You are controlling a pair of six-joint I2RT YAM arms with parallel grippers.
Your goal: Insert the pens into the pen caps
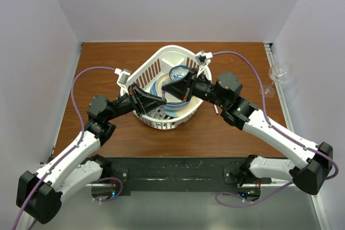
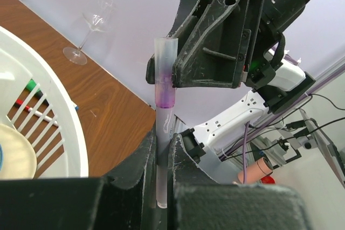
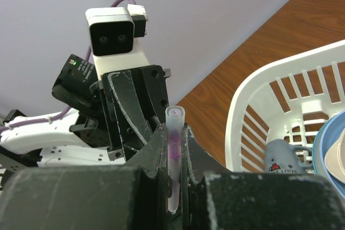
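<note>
Both grippers meet above the white basket (image 1: 161, 60). My left gripper (image 2: 161, 144) is shut on a thin white-barrelled pen (image 2: 161, 179) that stands upright between its jaws. The pen's upper end sits inside a translucent pen cap (image 2: 164, 71) tinted purple. My right gripper (image 3: 175, 133) is shut on that same cap (image 3: 174, 149), and the left gripper's fingers (image 3: 135, 111) show just behind it. From above, the left gripper (image 1: 160, 100) and right gripper (image 1: 168, 90) nearly touch tip to tip. Through the basket slats I see other pens on the table, one with a green end (image 2: 31, 85) and one red-marked (image 2: 33, 110).
The basket holds stacked plates and a blue bowl (image 1: 178, 72), plus a grey mug. A wine glass (image 1: 280, 71) stands at the table's right edge. A thin white pen (image 1: 215, 109) lies by the right arm.
</note>
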